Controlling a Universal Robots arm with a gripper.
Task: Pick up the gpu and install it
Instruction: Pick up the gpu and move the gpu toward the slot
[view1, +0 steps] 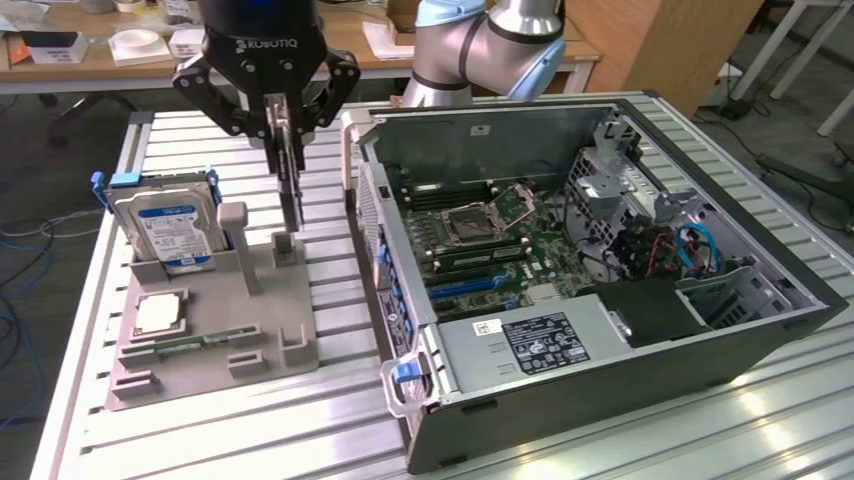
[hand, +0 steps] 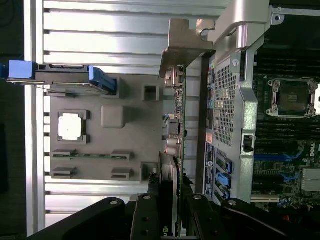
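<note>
Plainly, one gripper (view1: 284, 122) clamps one gpu (view1: 292, 188) — edge-on.

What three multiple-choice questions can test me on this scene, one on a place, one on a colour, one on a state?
1. Where is the graphics card?
A. on the floor
B. above the grey tray
C. on a wooden desk

2. What colour are the rails on the hard drive?
A. blue
B. red
C. yellow

3. How is the gripper?
A. open, empty
B. shut on the hard drive
C. shut on the graphics card

Answers: B, it hangs edge-on over the tray; A, blue rails flank the drive; C, the gripper clamps the card's top.
</note>
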